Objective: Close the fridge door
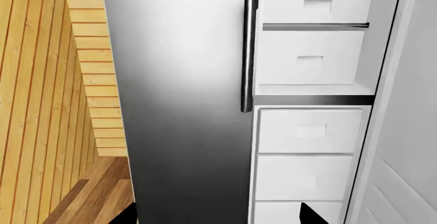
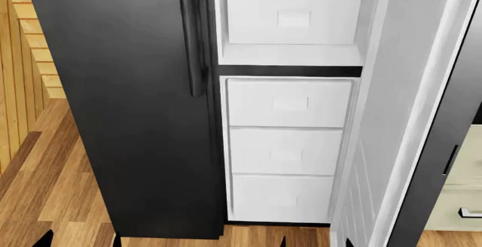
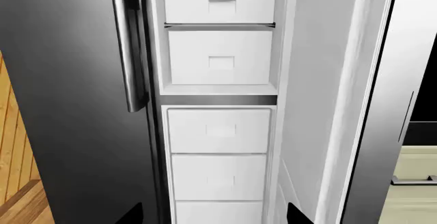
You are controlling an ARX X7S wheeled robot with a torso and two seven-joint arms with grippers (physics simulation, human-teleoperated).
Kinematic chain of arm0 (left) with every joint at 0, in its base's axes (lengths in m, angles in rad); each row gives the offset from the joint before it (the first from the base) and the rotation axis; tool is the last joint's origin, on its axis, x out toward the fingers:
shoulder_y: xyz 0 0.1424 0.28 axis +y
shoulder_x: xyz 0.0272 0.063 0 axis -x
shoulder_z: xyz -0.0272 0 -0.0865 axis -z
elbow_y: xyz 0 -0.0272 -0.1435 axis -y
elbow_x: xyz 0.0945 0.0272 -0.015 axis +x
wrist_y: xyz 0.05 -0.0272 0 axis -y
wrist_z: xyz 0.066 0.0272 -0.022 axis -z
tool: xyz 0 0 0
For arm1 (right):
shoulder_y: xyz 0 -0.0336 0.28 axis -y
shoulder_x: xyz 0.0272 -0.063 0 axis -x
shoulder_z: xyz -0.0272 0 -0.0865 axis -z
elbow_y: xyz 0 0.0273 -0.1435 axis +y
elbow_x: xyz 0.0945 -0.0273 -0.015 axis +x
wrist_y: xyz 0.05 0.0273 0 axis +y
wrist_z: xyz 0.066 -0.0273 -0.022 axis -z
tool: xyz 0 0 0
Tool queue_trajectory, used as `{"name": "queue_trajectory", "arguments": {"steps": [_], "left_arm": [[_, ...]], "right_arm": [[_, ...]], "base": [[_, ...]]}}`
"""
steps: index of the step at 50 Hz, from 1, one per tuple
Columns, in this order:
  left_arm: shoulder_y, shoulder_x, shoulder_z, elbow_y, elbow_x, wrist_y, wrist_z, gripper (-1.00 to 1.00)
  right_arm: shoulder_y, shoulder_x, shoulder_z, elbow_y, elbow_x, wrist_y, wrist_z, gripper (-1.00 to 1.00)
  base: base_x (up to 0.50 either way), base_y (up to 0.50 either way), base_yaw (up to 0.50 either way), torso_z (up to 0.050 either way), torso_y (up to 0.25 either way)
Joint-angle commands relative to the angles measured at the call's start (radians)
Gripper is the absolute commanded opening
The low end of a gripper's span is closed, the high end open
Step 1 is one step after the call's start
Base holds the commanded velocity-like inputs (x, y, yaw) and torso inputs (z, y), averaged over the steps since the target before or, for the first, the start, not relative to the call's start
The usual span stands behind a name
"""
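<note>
**Narrow fridge door stands wide open, both arms clear of it**

The fridge door (image 2: 391, 145) is swung out toward the robot on the right side of the scene, seen almost edge-on from the head camera. Its white plastic lining faces left, toward the open compartment, and its glossy black front shows as a dark strip along the right edge. A thin dark mark (image 2: 450, 159) runs vertically on that black face.

Behind the open door the white interior is exposed: a stack of white drawers (image 2: 286, 151) below a dark shelf edge (image 2: 290, 70), with more white bins above. To the left stands the wider black door (image 2: 128, 106), shut, with a rounded black bar handle (image 2: 192, 38) beside the compartment's left edge.

The left gripper (image 1: 218, 218) shows only as two dark fingertips at the edge of its wrist view, spread well apart and holding nothing. The right gripper (image 3: 213, 215) looks the same in its own view: tips wide apart, nothing between them. Neither touches the fridge.

Wooden floor (image 2: 45, 190) lies to the left and near, and a wood-plank wall (image 1: 34, 81) stands at far left. A pale cabinet (image 2: 459, 202) sits at far right past the open door.
</note>
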Motion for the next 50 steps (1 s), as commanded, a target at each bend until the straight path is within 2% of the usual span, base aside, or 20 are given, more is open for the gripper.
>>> {"name": "queue_trajectory", "arguments": {"steps": [1,2,7,14,24,42,50], "left_arm": [[0.0,-0.01,0.011,0.0,-0.01,0.0,-0.011,1.0],[0.01,-0.009,-0.004,0.003,-0.044,0.007,0.0,1.0],[0.067,-0.032,0.006,0.069,-0.088,0.023,-0.009,1.0],[0.085,-0.043,0.072,0.076,-0.033,0.018,-0.062,1.0],[0.064,-0.053,0.098,0.047,-0.067,0.037,-0.083,1.0],[0.054,-0.081,0.115,0.055,-0.113,0.016,-0.108,1.0],[0.058,-0.09,0.125,0.058,-0.122,0.019,-0.117,1.0]], "right_arm": [[0.0,0.009,-0.013,0.0,0.009,0.0,0.013,1.0],[0.003,0.005,-0.019,-0.018,0.061,0.019,0.0,1.0],[-0.029,0.033,-0.06,-0.041,0.09,0.01,0.029,1.0],[-0.046,0.061,-0.044,-0.049,0.154,0.016,0.022,1.0],[-0.023,0.075,-0.061,-0.025,0.155,0.026,0.046,1.0],[-0.011,0.091,-0.091,-0.025,0.166,0.049,0.073,1.0],[-0.014,0.1,-0.106,-0.029,0.173,0.054,0.084,1.0]], "base": [[0.0,0.0,0.0,0.0,0.0],[0.0,0.0,0.0,0.0,0.0],[0.0,0.0,0.0,0.0,0.0],[0.0,0.0,0.0,0.0,0.0],[0.0,-0.01,0.0,0.0,0.0],[-0.22,-0.49,0.0,0.0,0.0],[-0.03,-0.5,0.0,0.0,0.0]]}}
